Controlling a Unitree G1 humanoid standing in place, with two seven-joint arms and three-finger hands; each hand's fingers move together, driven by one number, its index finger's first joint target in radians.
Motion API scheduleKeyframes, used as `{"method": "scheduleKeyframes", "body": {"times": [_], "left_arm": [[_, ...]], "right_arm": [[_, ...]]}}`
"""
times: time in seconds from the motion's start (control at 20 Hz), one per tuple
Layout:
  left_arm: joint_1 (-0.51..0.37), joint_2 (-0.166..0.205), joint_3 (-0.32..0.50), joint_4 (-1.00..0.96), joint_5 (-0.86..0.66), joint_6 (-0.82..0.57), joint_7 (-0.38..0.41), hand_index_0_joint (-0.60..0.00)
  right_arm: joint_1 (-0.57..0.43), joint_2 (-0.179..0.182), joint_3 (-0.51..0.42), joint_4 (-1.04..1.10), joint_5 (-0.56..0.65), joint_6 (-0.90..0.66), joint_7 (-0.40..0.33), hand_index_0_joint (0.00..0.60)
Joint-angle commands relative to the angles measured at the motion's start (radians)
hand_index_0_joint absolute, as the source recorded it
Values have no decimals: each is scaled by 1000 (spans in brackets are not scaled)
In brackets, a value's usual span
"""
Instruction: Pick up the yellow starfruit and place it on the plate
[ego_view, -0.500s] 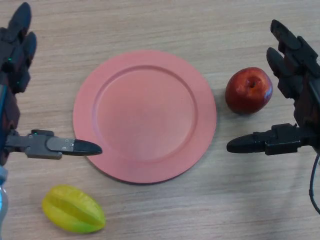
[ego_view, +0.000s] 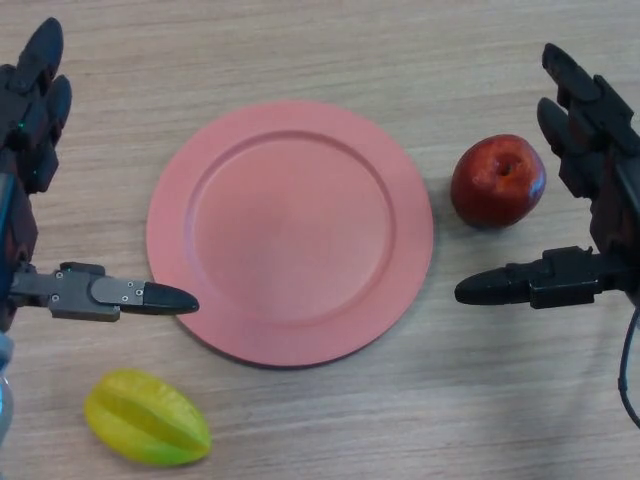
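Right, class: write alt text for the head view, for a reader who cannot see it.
An empty pink plate sits mid-table, with a yellow starfruit lying on the wood near its lower left and a red apple to its right. The left robot hand and right robot hand hang open at either side, holding nothing.

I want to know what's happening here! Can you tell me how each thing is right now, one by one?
Starfruit: lying on the table near the front left, not picked up.
Plate: flat on the table, nothing on it.
Apple: sitting right of the plate, untouched.
Left hand: open, holding nothing, thumb tip at the plate's left edge.
Right hand: open, holding nothing, beside the apple.
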Motion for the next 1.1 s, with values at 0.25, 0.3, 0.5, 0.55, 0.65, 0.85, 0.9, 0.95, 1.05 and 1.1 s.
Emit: {"method": "scheduleKeyframes", "body": {"times": [0.25, 0.3, 0.5, 0.55, 0.65, 0.85, 0.9, 0.95, 1.05, 1.1], "left_arm": [[73, 11, 130, -130, 98, -215, -114, 0], [93, 9, 150, -143, 97, -212, -151, 0], [212, -21, 226, -112, 226, -356, -366, 0], [227, -34, 247, -105, 229, -381, -388, 0], [259, -61, 289, -87, 240, -446, -416, 0], [301, -84, 339, -22, 309, -580, -439, 0], [318, -86, 344, -4, 320, -615, -445, 0], [330, -86, 345, 11, 332, -640, -446, 0], [363, -87, 342, 49, 379, -694, -458, 0], [378, -87, 332, 73, 408, -724, -458, 0]], "right_arm": [[-61, -8, 4, 1, -13, -172, -21, 0], [-73, -2, 10, 16, -11, -170, -23, 0], [-107, 12, 43, 71, -27, -184, -27, 0], [-116, 18, 50, 85, -33, -189, -28, 0], [-141, 37, 64, 120, -34, -205, -45, 0], [-144, 50, 109, 159, -37, -225, -60, 0], [-149, 51, 119, 164, -21, -216, -66, 0], [-155, 51, 122, 164, -9, -208, -73, 0], [-163, 51, 129, 163, -5, -203, -81, 0], [-162, 51, 133, 164, -3, -203, -82, 0]]}}
